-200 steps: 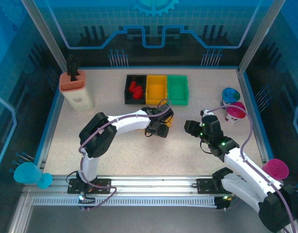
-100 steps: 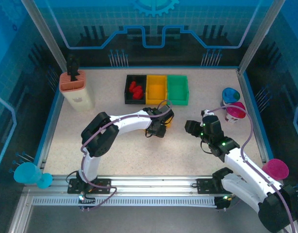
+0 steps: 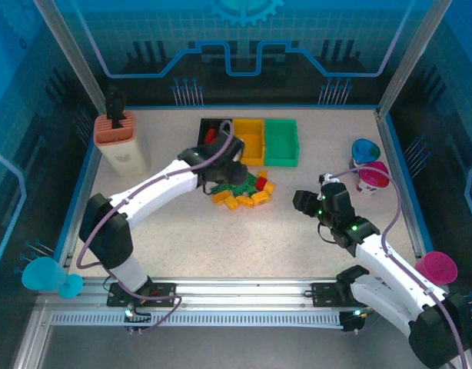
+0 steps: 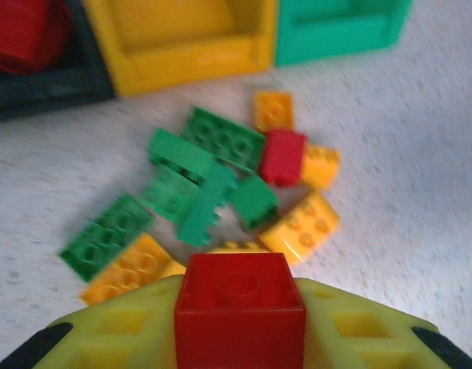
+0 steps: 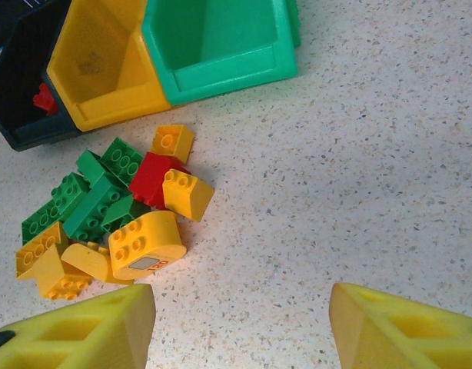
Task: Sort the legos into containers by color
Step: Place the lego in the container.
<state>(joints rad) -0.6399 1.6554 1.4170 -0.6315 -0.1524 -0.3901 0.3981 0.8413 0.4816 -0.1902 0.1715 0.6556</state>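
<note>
Legos (image 3: 244, 192) are piled mid-frame below the bins (image 3: 264, 142); a red brick (image 4: 240, 296) is pinched in the left gripper (image 4: 240, 330), the right gripper (image 5: 240, 323) is spread wide, empty. Probably light, hard, slick plastic, so flat sides are best squeezed.

The left arm (image 3: 144, 200) extended from its base at the near edge, out and to the right, with its elbow on the left side and its wrist angled downward. Its pincer (image 4: 240, 327) was closed on a red brick (image 4: 240, 296), which sat clamped between the yellow fingers (image 4: 359, 327). The right arm (image 3: 382, 261) reached forward and to the left. Its pincer (image 5: 240, 327) pointed to the left at a slant, fingers (image 5: 82, 330) well apart, holding nothing.
</note>
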